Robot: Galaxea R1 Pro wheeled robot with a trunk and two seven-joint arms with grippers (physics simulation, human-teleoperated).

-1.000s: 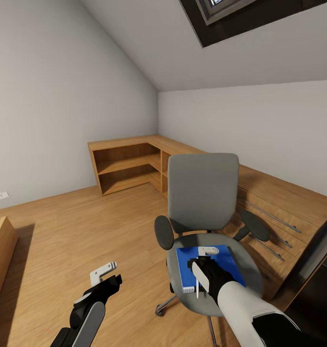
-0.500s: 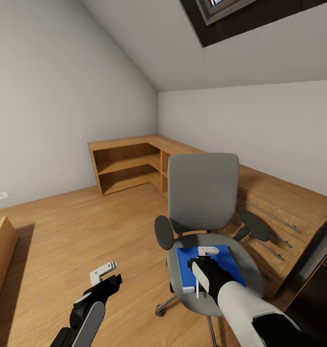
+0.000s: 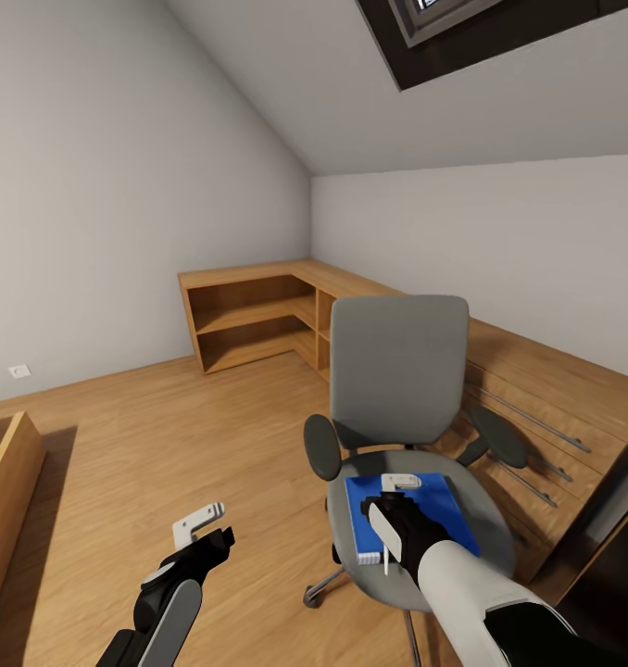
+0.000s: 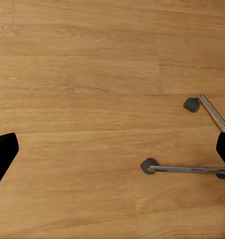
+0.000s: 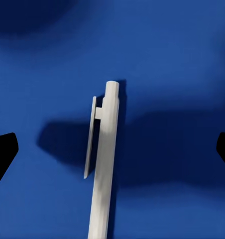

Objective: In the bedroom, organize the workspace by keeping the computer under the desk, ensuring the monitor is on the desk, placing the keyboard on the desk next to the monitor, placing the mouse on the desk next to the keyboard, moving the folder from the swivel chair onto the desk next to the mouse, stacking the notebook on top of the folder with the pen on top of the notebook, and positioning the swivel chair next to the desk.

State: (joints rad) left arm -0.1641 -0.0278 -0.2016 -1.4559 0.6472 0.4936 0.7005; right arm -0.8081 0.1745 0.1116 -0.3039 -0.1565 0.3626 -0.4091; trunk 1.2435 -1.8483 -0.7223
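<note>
The grey swivel chair [image 3: 397, 371] stands in front of me with the blue folder [image 3: 444, 509] flat on its seat. My right gripper [image 3: 391, 511] hangs just over the folder's near part. In the right wrist view a white pen [image 5: 105, 174] lies on the folder [image 5: 182, 59], between the spread fingers of the open right gripper [image 5: 112, 149], which do not touch it. My left gripper [image 3: 203, 533] is open and empty over the wooden floor, left of the chair. The left wrist view has the gripper [image 4: 112, 154] above bare floor beside the chair's chrome base [image 4: 187, 169].
A low wooden shelf unit [image 3: 258, 315] fills the far corner. Wooden drawers [image 3: 536, 417] run along the right wall behind the chair. A dark panel [image 3: 615, 500] stands at the right edge, a wooden piece [image 3: 4, 472] at the left. Open floor lies to my left.
The whole head view has shifted slightly, so the camera moved. Both grippers keep their places and stay open; the folder and pen have not moved on the seat.
</note>
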